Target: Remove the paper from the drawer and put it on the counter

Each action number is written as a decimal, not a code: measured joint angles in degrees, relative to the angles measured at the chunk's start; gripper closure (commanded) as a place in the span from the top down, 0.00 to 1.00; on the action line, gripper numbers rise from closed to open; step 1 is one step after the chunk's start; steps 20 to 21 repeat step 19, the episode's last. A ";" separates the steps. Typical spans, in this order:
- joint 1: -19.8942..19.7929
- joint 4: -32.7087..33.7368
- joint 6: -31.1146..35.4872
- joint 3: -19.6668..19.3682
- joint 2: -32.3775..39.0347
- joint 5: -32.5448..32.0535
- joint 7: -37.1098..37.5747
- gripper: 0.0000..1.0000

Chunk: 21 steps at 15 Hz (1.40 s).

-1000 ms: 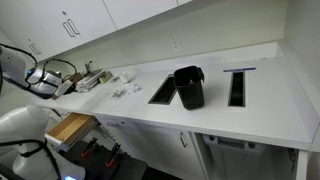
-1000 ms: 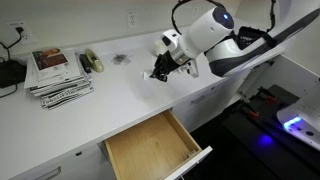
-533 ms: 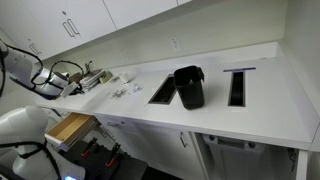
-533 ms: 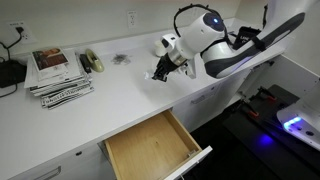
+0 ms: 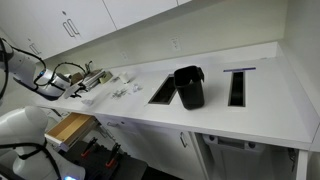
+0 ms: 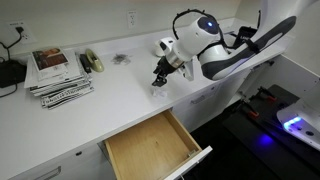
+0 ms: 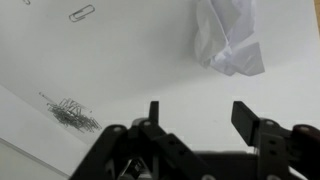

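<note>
A crumpled white paper (image 7: pixel 228 42) lies on the white counter (image 6: pixel 120 100), free of the gripper. In the wrist view my gripper (image 7: pixel 200 110) hovers just short of the paper, open, with only bare counter between its two dark fingers. In both exterior views the gripper (image 6: pixel 160 78) (image 5: pixel 73 88) hangs just above the counter's front part. The drawer (image 6: pixel 152 146) stands pulled out below, its tan wooden inside empty, also seen at the drawer's corner (image 5: pixel 70 127).
A stack of magazines (image 6: pixel 58 75) and a black device (image 6: pixel 10 73) lie at one end of the counter. A pile of paper clips (image 7: pixel 70 112) lies close to the gripper. Further along stand a black container (image 5: pixel 189 87) and two dark slots (image 5: pixel 163 92) (image 5: pixel 237 88).
The jaws have opened and let go of the paper, which now rests on the counter. The arm has shifted slightly.
</note>
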 measured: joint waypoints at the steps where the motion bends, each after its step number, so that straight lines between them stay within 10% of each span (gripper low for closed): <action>1: 0.00 0.09 -0.16 0.00 0.04 0.00 0.00 1.00; 9: 2.75 -1.03 -10.47 1.98 -5.48 -0.76 0.11 1.00; 21: -6.28 -13.88 -27.27 20.53 -29.48 1.40 -0.35 1.00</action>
